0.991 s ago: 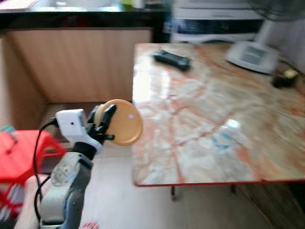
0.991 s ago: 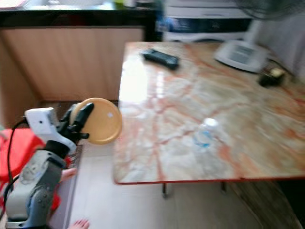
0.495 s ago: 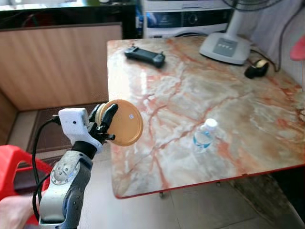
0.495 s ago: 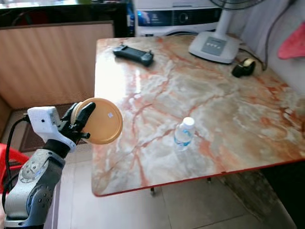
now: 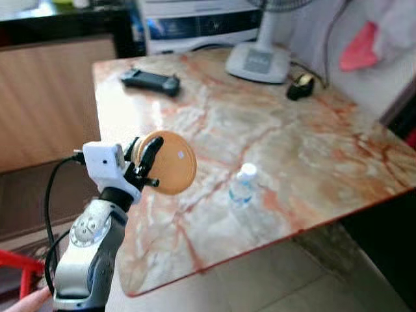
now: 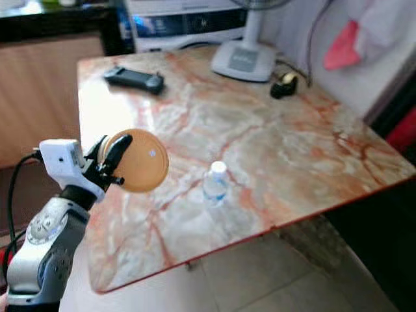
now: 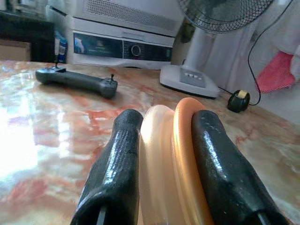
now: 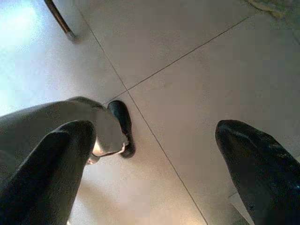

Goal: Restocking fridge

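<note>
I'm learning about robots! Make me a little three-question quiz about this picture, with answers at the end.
1. True or false: the left end effector is shut on the round orange container.
2. What stands upright on the marble table? A) water bottle B) cup C) vase
3. Fill in: the black controller lies near the table's far ____ corner.

Key: 1 true; 2 A; 3 left.

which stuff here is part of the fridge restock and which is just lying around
Likely the job:
- round orange tub, gripped on edge by the left gripper
- water bottle, upright on the table

Lying about:
- black controller
- fan base
- tape roll
- pink cloth

The right gripper hangs open over the floor.
</note>
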